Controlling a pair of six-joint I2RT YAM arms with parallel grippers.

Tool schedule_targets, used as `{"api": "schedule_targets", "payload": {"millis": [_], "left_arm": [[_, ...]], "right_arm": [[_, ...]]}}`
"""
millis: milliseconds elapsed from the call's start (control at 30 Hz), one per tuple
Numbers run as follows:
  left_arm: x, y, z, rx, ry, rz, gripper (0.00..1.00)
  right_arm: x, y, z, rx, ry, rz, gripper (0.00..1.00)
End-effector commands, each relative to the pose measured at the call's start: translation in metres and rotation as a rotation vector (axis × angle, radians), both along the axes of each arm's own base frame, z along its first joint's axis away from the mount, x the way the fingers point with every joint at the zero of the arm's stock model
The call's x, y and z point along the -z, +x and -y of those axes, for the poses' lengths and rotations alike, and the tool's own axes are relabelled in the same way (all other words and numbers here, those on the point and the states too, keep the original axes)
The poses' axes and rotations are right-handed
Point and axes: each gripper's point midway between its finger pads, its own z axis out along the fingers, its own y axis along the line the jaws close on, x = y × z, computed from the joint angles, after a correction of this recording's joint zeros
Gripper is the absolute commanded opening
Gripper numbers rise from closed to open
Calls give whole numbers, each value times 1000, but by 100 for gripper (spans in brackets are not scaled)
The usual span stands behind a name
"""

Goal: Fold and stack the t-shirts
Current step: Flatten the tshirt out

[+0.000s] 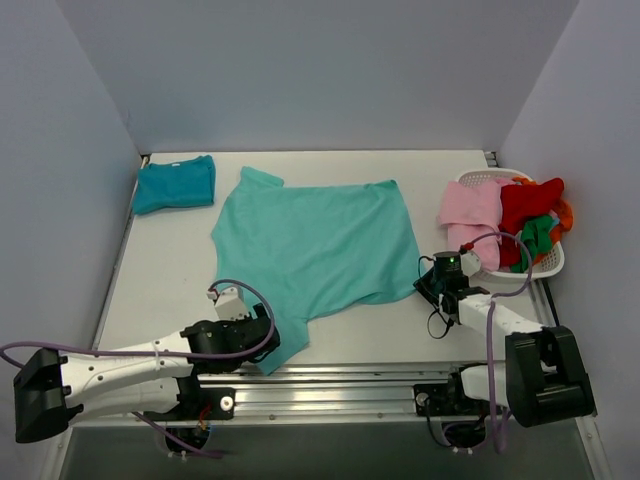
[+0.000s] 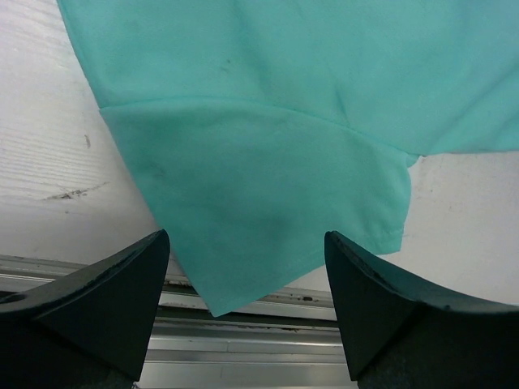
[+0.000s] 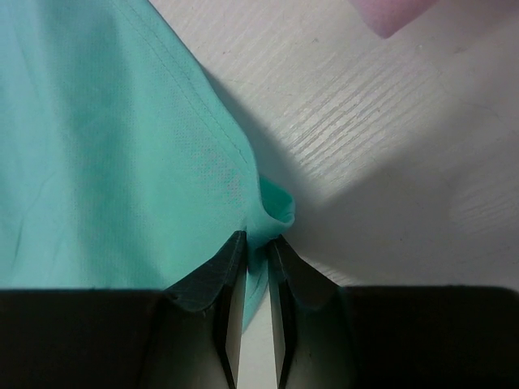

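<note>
White desk (image 1: 160,270) holds the light turquoise t-shirt (image 1: 320,245) spread flat, and the teal-blue t-shirt (image 1: 175,184) folded far left. The basket (image 1: 550,262) on the right holds pink, red and green clothes (image 1: 525,205). The left tool (image 2: 246,239) is spread wide at a sleeve. The right tool (image 3: 255,243) pinches the turquoise edge.

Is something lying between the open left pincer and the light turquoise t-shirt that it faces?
Nothing visible does. The left pincer stands open, and the sleeve tip of the light turquoise t-shirt lies right between its fingers, uncovered. The right pincer is shut on the same shirt's edge.
</note>
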Motion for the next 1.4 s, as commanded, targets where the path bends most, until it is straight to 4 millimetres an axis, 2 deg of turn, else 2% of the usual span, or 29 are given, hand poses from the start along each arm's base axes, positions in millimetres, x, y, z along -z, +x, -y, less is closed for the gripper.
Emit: {"api": "schedule_targets", "payload": {"millis": [0, 167, 300, 433, 500, 533, 633, 700, 800, 867, 1067, 1200, 1367], "left_arm": [[-6, -2, 15, -5, -57, 5, 84], [-18, -18, 20, 28, -18, -15, 83], [3, -39, 12, 35, 58, -85, 83], [35, -66, 8, 3, 24, -157, 79], [50, -72, -5, -72, -20, -161, 79], [55, -76, -5, -62, -43, -157, 79], [64, -70, -3, -90, -142, -134, 79], [61, -63, 0, -111, -178, -96, 79], [57, -56, 0, -132, -161, -60, 80], [53, -52, 8, -133, -178, -38, 80], [59, -50, 12, -153, -158, -24, 77], [65, -49, 15, -155, -157, -19, 62], [67, -48, 13, -166, -146, -16, 49]], "right_arm": [[3, -2, 1, -8, 0, -4, 13], [3, -3, 3, -1, 0, -3, 13], [3, -3, 3, -1, 2, -4, 13], [4, -3, 3, -4, 6, -8, 13], [4, -3, 2, -5, 7, -6, 13], [4, -3, 2, -5, 8, -6, 13], [4, -3, 3, -5, 8, -5, 13], [4, -3, 2, -10, 10, -5, 13], [5, -3, 2, -12, 9, -7, 13], [5, -3, 2, -11, 9, -9, 13], [6, -2, 1, -16, 9, -12, 11], [7, -2, 1, -20, 12, -14, 2], [7, -2, 0, -22, 12, -11, 0]]}}
